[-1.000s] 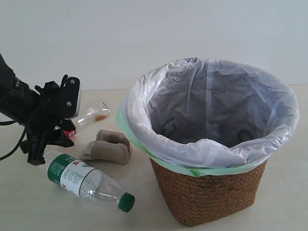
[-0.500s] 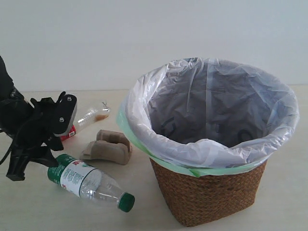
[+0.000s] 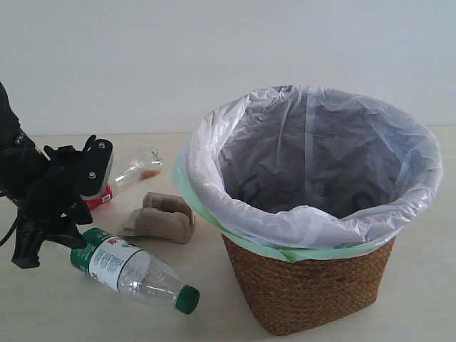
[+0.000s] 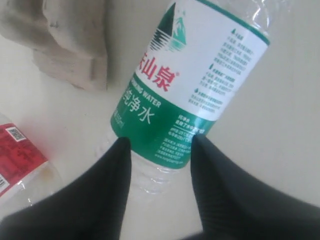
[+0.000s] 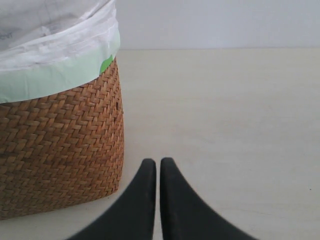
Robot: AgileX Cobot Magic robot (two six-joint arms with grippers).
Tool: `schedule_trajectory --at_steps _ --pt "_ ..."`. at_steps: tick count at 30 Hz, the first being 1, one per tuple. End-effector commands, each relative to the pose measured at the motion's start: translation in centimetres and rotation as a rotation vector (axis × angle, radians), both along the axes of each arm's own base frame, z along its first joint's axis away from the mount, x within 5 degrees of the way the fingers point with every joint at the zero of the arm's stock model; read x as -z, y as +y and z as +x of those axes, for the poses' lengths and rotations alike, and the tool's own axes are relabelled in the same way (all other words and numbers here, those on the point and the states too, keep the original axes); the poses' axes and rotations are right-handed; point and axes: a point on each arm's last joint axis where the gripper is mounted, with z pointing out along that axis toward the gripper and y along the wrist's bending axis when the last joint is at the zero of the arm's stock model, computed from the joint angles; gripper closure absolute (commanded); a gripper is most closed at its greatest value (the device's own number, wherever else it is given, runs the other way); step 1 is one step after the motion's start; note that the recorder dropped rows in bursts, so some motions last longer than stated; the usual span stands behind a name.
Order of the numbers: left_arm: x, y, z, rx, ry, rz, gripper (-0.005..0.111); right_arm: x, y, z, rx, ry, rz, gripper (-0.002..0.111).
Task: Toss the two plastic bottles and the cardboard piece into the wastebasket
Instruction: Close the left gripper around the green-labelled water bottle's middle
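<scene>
My left end effector (image 4: 161,142), jaws partly apart and empty, hangs over the base end of the green-capped bottle (image 3: 132,267) lying near the counter's (image 3: 43,313) front edge; the gap looks narrower than the bottle, so descending could press it into rolling away.

Black left end effector (image 4: 161,142) tilted down, fingers apart, right end effector (image 5: 158,162) fingers pressed together
</scene>
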Motion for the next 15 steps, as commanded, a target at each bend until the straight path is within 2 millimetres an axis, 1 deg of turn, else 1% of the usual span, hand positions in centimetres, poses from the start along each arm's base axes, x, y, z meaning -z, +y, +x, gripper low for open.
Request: schedule_trajectory --at_steps 1,7,15 --pt "0.3 -0.14 -0.2 -0.016 0.023 -0.012 0.07 -0.08 -0.06 -0.01 0.006 -0.01 -0.01 0.108" --pt "0.4 0.06 -0.51 0.007 0.054 0.016 0.069 -0.08 -0.06 -0.01 0.006 -0.01 -0.01 0.108" --pt "0.3 -0.04 -0.11 -0.006 0.011 0.002 0.044 -0.08 -0.06 -0.01 0.006 -0.01 -0.01 0.108"
